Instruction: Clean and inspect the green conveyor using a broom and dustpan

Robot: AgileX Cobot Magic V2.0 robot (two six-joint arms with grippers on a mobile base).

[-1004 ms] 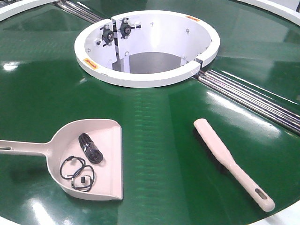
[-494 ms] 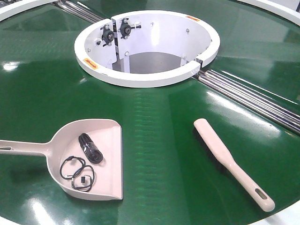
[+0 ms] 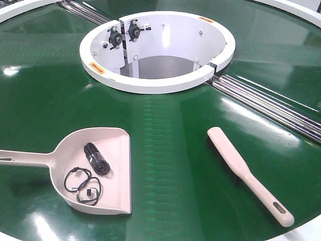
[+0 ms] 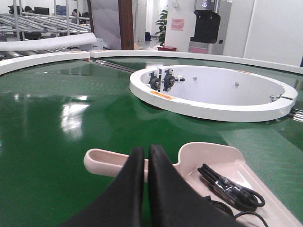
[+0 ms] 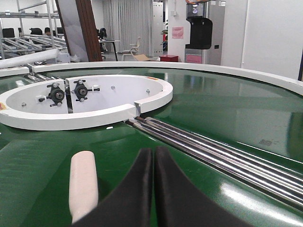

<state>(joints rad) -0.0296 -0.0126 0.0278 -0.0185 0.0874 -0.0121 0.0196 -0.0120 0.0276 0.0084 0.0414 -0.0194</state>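
Both pincers are seen closed with nothing held: the left gripper (image 4: 146, 156), its black fingers pressed together, is poised just short of the dustpan (image 3: 98, 168), while the right gripper (image 5: 154, 158), likewise shut on nothing, is aimed past the broom (image 3: 248, 173). Neither arm is caught by the front camera. On the green conveyor (image 3: 170, 135), the dustpan is laid toward the near left edge, its handle pointed off to the left, with a bundled black cable (image 3: 97, 158) and a looped thin wire (image 3: 83, 185) already lying in its pan. The broom is laid bristles-down toward the near right corner, well apart from the dustpan, its slotted handle angled toward the near edge. The white rim (image 3: 155, 83) of the central opening is set further back, with silver rollers (image 3: 266, 105) running out to the right edge. Debris is judged to be collected and the tools set down; if more sweeping is intended, the fingers must first be opened and lowered over each handle.
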